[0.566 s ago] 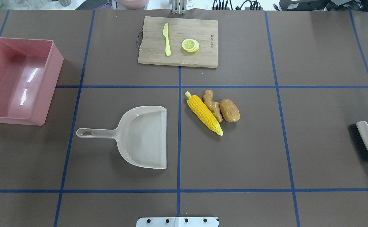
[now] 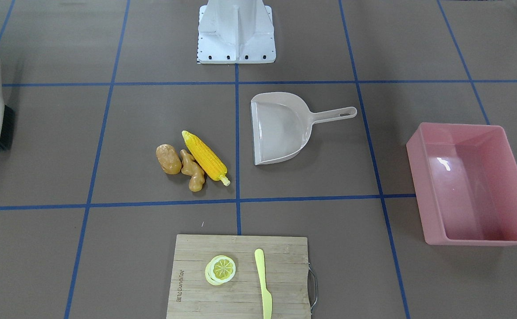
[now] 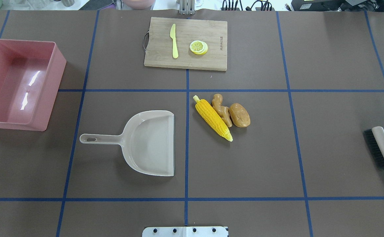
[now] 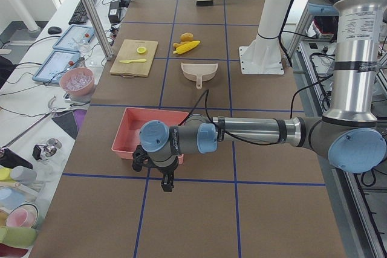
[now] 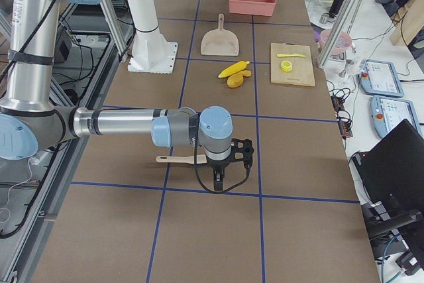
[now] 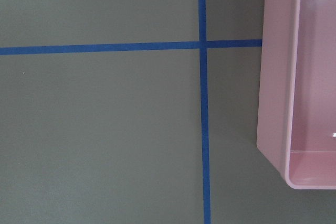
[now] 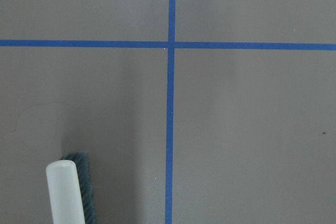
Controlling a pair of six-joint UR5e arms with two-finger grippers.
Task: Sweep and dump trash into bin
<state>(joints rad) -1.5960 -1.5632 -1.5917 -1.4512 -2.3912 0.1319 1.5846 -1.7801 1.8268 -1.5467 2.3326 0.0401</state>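
Note:
The trash lies together right of the table's middle: a yellow corn cob (image 3: 212, 119), a tan ginger root (image 3: 221, 109) and a brown potato (image 3: 240, 115). The pink bin (image 3: 54, 89) stands at the far left and is empty. My left gripper (image 4: 165, 184) shows only in the exterior left view, hanging just outside the bin's near wall. My right gripper (image 5: 218, 182) shows only in the exterior right view, above the brush. I cannot tell whether either is open or shut.
A beige dustpan (image 3: 152, 143) lies left of the trash, its mouth facing it. A brush (image 3: 381, 148) lies at the right edge. A wooden cutting board (image 3: 211, 59) at the back holds a yellow knife (image 3: 174, 41) and lemon slices (image 3: 198, 47).

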